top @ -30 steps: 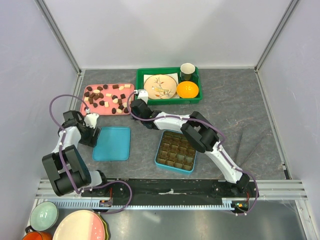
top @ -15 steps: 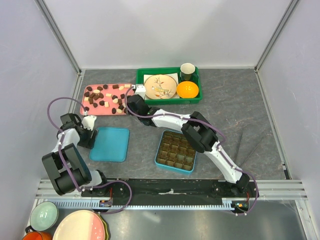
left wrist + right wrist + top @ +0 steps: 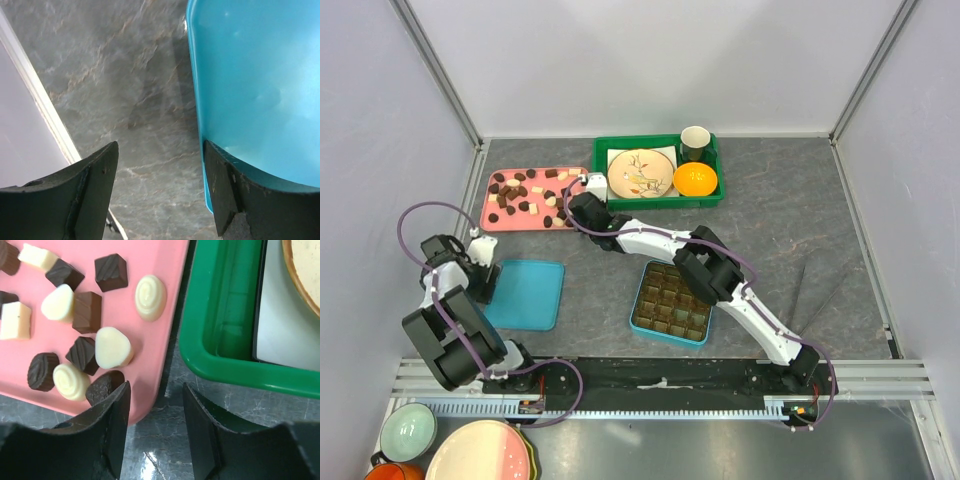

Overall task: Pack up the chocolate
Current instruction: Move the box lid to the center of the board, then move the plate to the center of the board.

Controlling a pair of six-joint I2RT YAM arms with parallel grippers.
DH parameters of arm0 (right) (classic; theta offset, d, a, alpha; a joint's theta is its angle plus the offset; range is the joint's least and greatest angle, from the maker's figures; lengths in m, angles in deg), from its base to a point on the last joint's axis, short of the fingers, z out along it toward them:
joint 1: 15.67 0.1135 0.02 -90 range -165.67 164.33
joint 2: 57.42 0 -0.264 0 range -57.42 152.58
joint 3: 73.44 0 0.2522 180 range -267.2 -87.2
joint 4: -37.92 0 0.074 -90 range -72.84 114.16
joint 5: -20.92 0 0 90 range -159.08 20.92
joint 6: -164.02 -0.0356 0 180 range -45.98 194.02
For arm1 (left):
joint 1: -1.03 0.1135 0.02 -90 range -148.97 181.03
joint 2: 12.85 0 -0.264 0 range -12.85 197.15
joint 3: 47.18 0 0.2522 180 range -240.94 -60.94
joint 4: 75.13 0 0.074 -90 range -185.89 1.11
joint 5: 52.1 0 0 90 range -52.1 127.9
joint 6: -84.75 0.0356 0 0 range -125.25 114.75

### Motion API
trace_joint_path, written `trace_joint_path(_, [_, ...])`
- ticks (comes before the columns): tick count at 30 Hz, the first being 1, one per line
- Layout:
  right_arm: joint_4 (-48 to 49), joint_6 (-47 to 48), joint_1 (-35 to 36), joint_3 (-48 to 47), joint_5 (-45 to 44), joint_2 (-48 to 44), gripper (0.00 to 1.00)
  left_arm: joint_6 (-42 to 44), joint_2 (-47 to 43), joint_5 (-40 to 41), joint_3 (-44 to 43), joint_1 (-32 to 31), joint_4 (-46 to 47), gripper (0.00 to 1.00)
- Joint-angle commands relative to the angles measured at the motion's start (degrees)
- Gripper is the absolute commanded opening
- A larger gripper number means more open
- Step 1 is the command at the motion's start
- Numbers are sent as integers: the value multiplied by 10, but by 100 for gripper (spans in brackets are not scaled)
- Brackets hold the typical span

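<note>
- While the chocolate (image 3: 114, 347) lay scattered on a pink tray (image 3: 165, 265), the right gripper (image 3: 156, 387) was held over the tray's corner, jaws apart, nothing clasped.
- A green bin (image 3: 220, 305) was seen just beside the tray.
- The left gripper (image 3: 160, 150) was spread wide at a teal lid's (image 3: 260, 90) edge, gripping nothing.

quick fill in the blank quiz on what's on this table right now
1. The chocolates lie on a ____ tray.
2. The orange bowl sits in the ____ bin.
3. The ____ gripper is open right by the chocolates.
Missing words: pink; green; right.
</note>
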State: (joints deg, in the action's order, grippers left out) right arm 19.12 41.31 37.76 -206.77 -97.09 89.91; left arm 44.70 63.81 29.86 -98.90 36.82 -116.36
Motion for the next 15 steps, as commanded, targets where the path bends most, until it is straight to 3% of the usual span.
trace_joint_path(1, [-23, 12, 3, -9, -18, 1, 54, 44, -8, -1, -18, 23, -26, 76])
trace_joint_path(10, [-58, 41, 16, -12, -24, 9, 52, 49, -32, -14, -40, 37, -52, 77])
trace_joint_path(15, [-137, 59, 25, -27, -38, 23, 50, 38, -47, -26, -77, 46, -75, 88])
